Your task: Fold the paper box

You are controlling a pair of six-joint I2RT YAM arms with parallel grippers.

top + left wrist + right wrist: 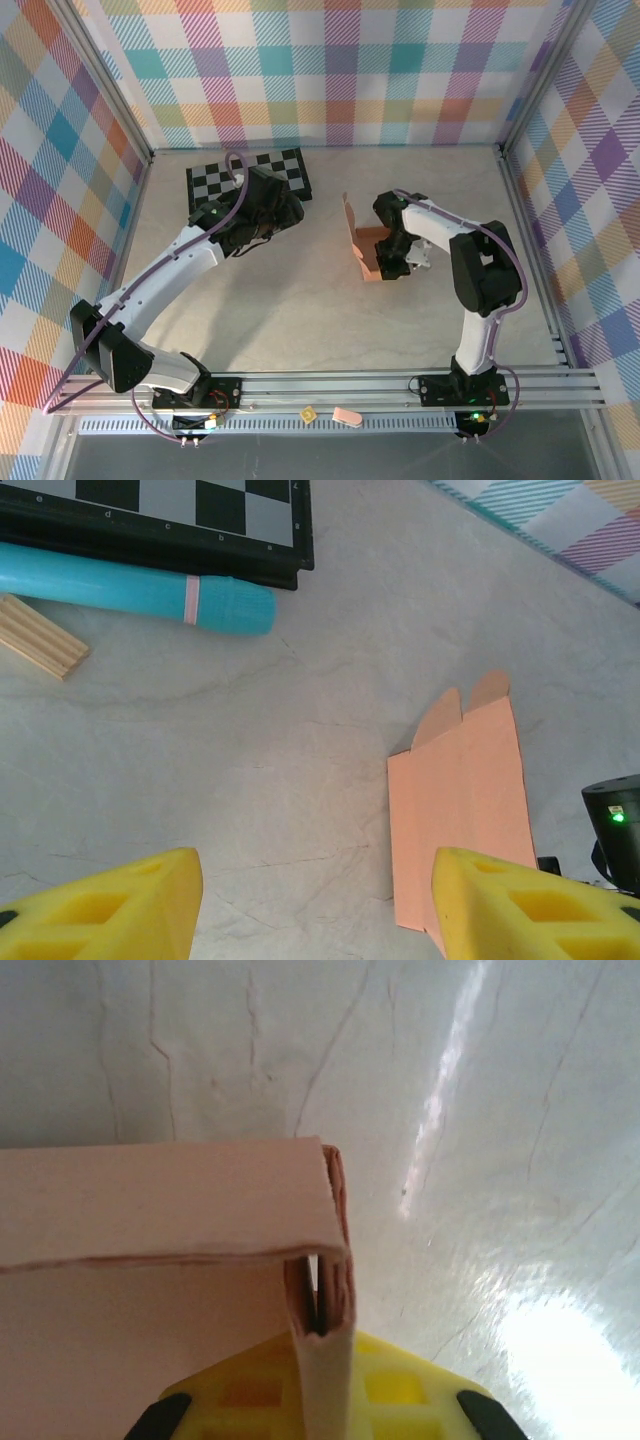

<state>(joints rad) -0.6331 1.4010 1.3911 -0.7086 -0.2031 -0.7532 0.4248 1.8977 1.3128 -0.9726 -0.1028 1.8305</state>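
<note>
Left to right across the table (300, 330). At far left, the chequered board (250, 172) lies against the back edge. In the left wrist view a teal marker (135, 595) and a small ribbed wooden block (40, 638) sit just in front of it. None of them touches the work.

The left gripper (315, 910) hovers over bare table near the board with its yellow fingers (110, 910) spread and nothing between them. It is well apart from the paper box (365, 245).

The paper box stands near the table's centre, partly erected. One tall panel with two rounded tabs stands upright on its left side, and lower walls are raised around the base.

At right, the right gripper (400, 252) is closed on the box. Its yellow pads (400, 1392) are pressed together on a doubled-over side wall at a corner.

Judged progress is about midway. The walls are up and one side wall looks folded over. The tabbed panel is not yet brought down and its tabs are untucked. Whether the other side wall is locked cannot be told.
</note>
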